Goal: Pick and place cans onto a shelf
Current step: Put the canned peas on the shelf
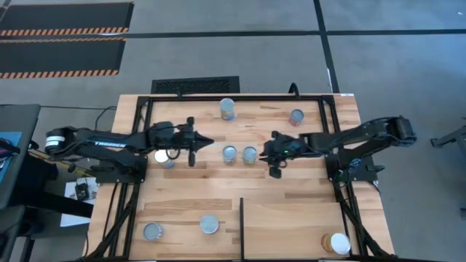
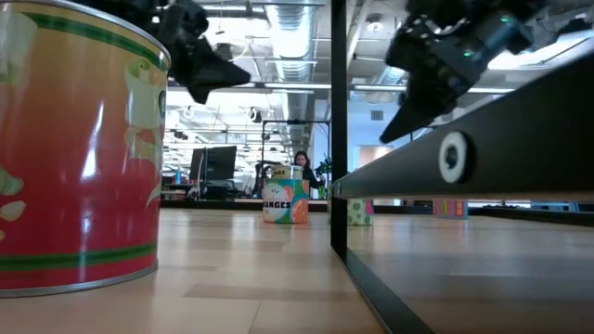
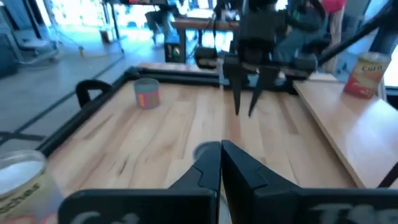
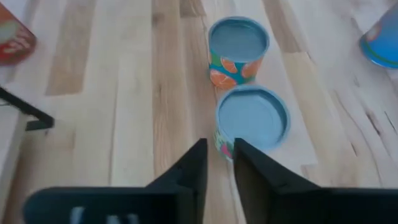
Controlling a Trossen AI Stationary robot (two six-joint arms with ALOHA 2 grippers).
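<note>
Meanwhile two cans (image 1: pixel 239 153) stand together between both empty tools.

two cans (image 1: pixel 239 153) side by side mid-table, between both arms

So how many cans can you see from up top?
8 cans: two at the far edge, two mid-table, one under the left arm, three near.

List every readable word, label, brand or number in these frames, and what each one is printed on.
"ANGES": partly hidden word on the far can, low view.
"Corn": on the red-labelled can, left wrist view.
White lettering on the left arm, high view: too small to read.
Label on the near red can, low view: pictures only, no legible words.
Wording on the white-topped can, left wrist view: blurred.
</note>
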